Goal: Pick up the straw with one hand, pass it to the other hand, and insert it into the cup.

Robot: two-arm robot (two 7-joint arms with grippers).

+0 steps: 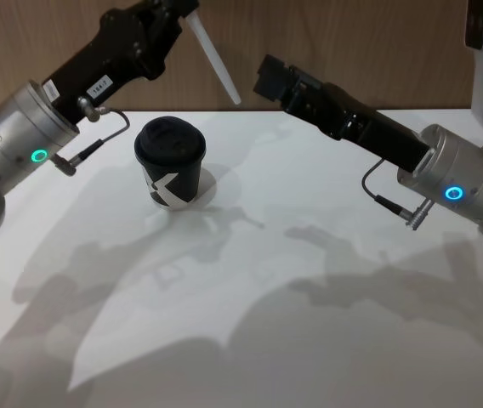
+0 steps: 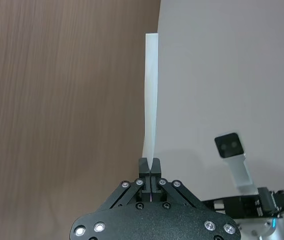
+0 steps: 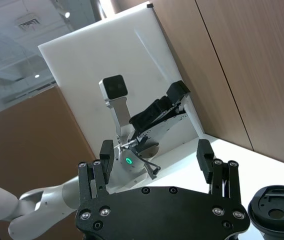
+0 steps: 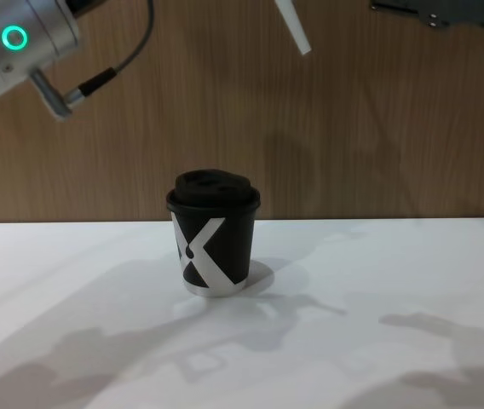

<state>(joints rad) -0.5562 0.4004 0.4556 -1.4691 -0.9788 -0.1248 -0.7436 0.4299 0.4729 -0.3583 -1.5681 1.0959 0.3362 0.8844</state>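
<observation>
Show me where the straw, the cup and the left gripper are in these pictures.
straw (image 1: 214, 58), head view, middle of the white shaft.
cup (image 4: 213, 250), chest view, the side wall at the white X mark.
left gripper (image 2: 150, 172), left wrist view, between the fingertips shut on the straw.

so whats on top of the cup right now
A black domed lid sits on the cup, a small opening showing in it. The straw is not in it; the left gripper holds it above. The lid hides the cup's inside.

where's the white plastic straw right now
The thin white plastic straw is held in the air by the left gripper, jaws shut on one end, above and behind the small black paper cup; in the head view the open right gripper is just beside it.
</observation>
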